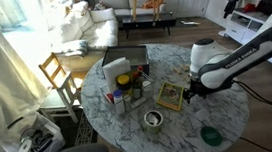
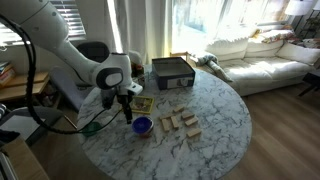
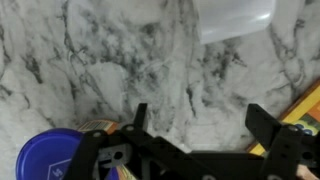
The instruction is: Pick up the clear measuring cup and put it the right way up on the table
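One arm reaches over the table in an exterior view, its gripper low above the marble; the cup cannot be picked out there. In an exterior view the gripper hangs just beside a blue-lidded tub, near wooden blocks. In the wrist view the jaws are spread wide and hold nothing. The cup, pale and translucent, lies on the table ahead of them, apart.

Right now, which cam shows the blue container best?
In an exterior view the blue container sits whole beside the end effector. Wrist view crops it. Exterior view with the green lid: can't spot it.
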Motion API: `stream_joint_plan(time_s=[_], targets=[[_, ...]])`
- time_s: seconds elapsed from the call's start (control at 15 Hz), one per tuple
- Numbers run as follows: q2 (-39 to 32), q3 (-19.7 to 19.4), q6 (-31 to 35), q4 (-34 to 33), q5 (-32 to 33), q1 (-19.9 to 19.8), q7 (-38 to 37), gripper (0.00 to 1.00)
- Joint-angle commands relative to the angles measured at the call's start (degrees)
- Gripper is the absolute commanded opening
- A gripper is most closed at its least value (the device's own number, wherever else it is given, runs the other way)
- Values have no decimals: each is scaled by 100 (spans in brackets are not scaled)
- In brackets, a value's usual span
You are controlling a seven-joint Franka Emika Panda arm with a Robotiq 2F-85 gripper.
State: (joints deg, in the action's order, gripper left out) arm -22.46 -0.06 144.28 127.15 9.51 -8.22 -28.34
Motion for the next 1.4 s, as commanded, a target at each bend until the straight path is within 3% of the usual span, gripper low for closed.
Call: stream_joint_plan(time_s=[0.0, 0.13, 0.2, 0.73, 1.33], targets=[[128, 399, -149, 164, -1583, -552, 1495, 100], [133, 378, -478, 116, -2483, -580, 2102, 100], [27, -3, -233, 29, -1951, -153, 1669, 100], [49, 71, -607, -7, -2836, -395, 2303, 100], [-94, 73, -1777, -228, -3902, -697, 3443, 100]])
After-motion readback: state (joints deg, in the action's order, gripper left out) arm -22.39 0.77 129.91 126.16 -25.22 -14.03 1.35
